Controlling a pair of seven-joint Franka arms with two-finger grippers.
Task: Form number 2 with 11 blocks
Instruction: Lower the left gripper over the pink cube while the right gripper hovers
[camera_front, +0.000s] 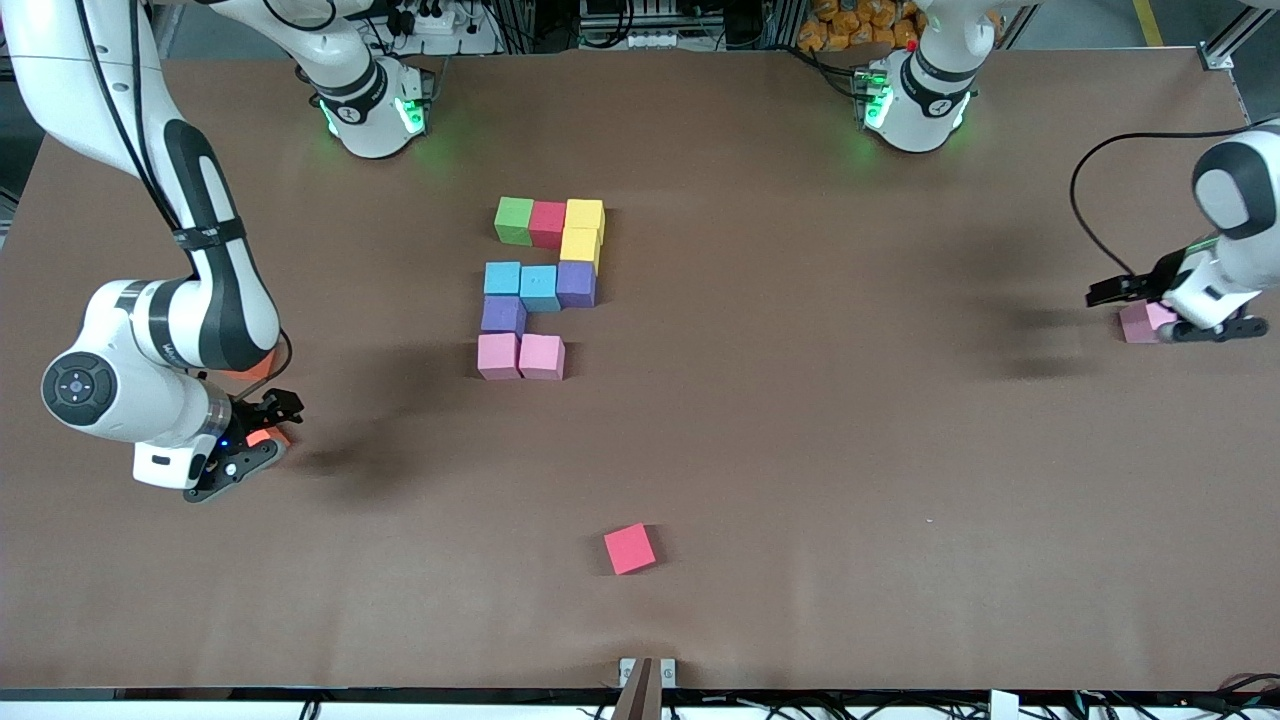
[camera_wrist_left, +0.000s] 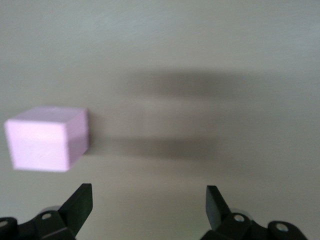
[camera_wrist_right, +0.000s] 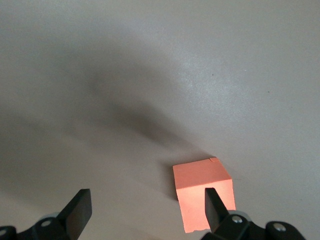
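At the left arm's end of the desk (camera_front: 800, 420), my left gripper (camera_front: 1150, 300) hangs open, empty, over the last pink block (camera_front: 1138, 322), needed to finish the number 2 (camera_front: 540, 290) mid-desk. Right gripper (camera_front: 255, 440) waits open by an orange cube (camera_wrist_right: 202, 192), not part of the digit.

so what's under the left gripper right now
A loose pink cube sits on the table at the left arm's end, under the left gripper. The fingers are open and empty. The front view hides part of the cube under the gripper.
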